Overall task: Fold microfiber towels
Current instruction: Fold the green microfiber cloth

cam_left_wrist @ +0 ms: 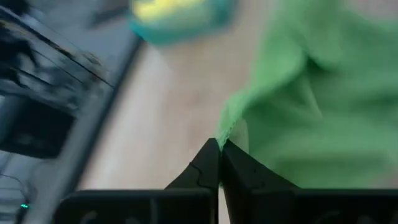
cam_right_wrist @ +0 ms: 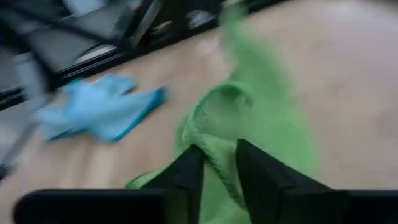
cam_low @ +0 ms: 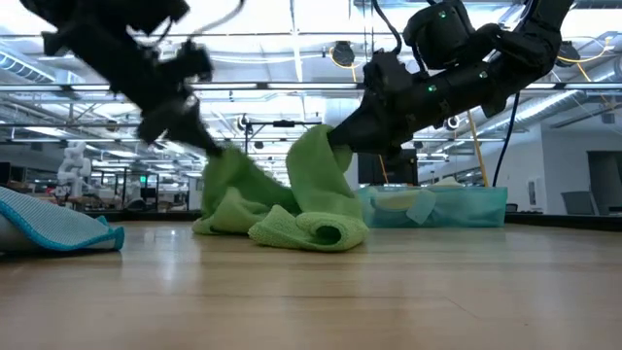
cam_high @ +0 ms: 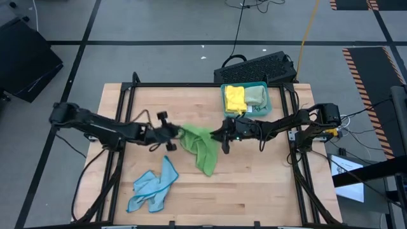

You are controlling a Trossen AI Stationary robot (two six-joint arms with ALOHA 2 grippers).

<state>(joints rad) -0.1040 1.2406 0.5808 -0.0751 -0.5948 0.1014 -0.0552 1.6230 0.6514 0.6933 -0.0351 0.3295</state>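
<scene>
Looking straight down from the high view, the bright green towel (cam_high: 202, 147) lies crumpled near the middle of the table (cam_high: 261, 184), stretched between the two arms. The left gripper (cam_high: 176, 132) meets its left edge and the right gripper (cam_high: 219, 135) its right edge. A light blue towel (cam_high: 152, 187) sits bunched and unfolded toward the near left. At the far side, the teal tray (cam_high: 266, 100) holds a yellow towel (cam_high: 234, 98) and a pale green towel (cam_high: 255, 95), both looking folded (so part of the job seems done).

From the low view, the bright green towel (cam_low: 282, 199) is lifted at two points, its lower part heaped on the wood. One gripper comes down on it from each side.

Through the left wrist view, the left gripper (cam_left_wrist: 218, 148) has its fingers pressed together with a corner of the bright green towel (cam_left_wrist: 311, 93) pinched at the tips.

Through the right wrist view, the right gripper (cam_right_wrist: 219, 155) stands slightly parted with a rolled hem of the bright green towel (cam_right_wrist: 249, 118) running between its fingers; whether it truly grips that hem I cannot tell. The light blue towel (cam_right_wrist: 99, 109) shows beyond.

By my reckoning the task is roughly midway: two towels stowed, the bright green one being spread for its fold, the blue one untouched.
</scene>
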